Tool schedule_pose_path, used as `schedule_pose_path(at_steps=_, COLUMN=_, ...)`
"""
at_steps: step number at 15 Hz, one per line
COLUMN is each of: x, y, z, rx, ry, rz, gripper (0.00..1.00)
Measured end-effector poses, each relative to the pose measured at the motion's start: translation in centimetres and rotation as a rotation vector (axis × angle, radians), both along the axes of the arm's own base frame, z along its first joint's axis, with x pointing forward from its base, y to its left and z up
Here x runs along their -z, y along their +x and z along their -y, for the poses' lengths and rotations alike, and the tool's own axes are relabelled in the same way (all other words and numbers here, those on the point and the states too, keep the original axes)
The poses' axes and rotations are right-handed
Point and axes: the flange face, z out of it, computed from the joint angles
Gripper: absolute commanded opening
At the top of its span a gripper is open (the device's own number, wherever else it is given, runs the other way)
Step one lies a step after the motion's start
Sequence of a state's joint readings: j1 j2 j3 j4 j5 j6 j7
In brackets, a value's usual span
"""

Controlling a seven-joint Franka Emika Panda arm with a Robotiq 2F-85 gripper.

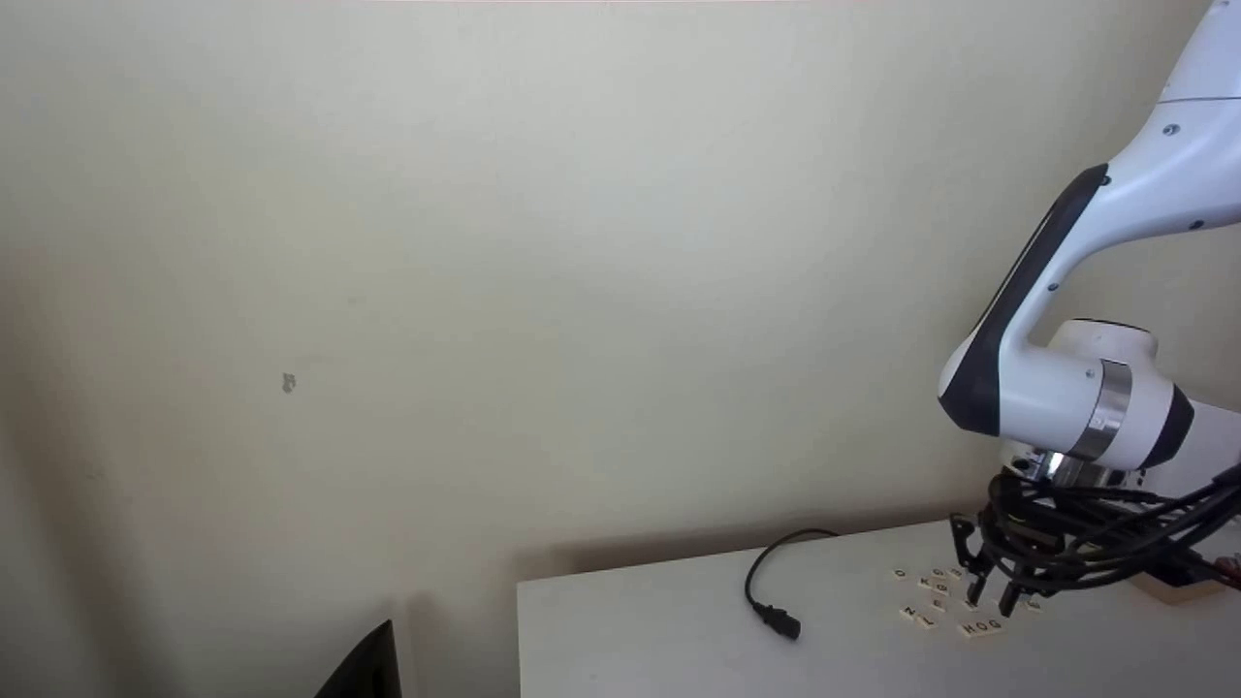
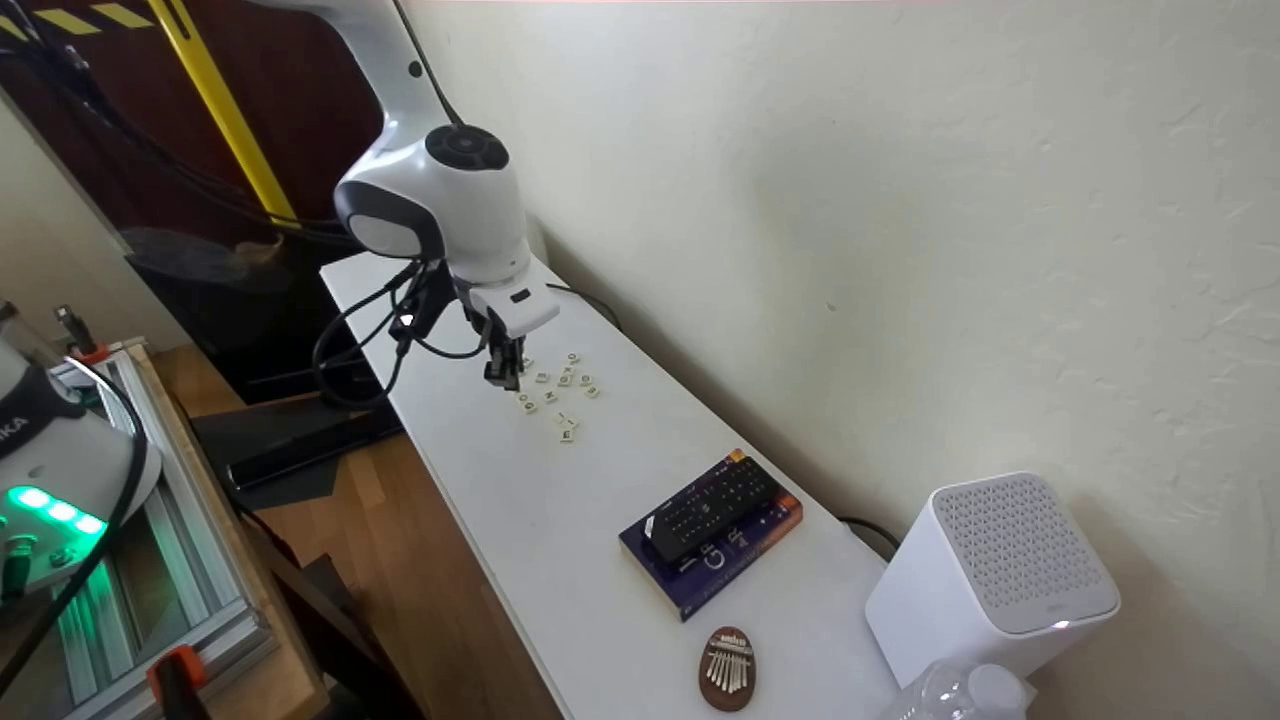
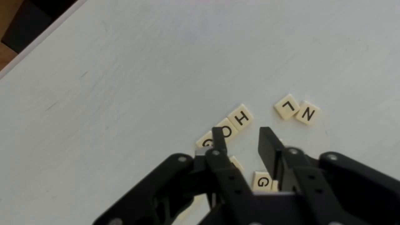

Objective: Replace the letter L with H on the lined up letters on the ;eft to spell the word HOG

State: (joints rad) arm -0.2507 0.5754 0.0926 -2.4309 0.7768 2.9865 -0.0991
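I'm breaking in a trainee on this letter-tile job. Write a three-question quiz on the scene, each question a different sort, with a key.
1. Fill in: in the wrist view, the lined-up tiles spell ___.
2. Choose: where is the L tile? a) in that row; b) apart from it; c) on top of it.
3. Say what you see: is the gripper holding a tile?

Key
1. HOG.
2. b; it lies beside the N tile.
3. No; its jaws stand apart with nothing gripped between them.
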Motion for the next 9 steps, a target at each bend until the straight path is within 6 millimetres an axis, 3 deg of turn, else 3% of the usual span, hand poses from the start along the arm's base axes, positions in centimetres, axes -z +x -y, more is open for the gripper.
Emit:
schedule_pose_path(at_steps=5, x=-0.13, y=0.05, z=0.41, rx=-0.032, ry=-0.021, rz=0.001, gripper=0.99)
schedule_pose_path(at_steps=9, x=-0.24, y=0.24, z=0.76, rx=-0.116, ry=-0.063, rz=-0.009, gripper=1.0)
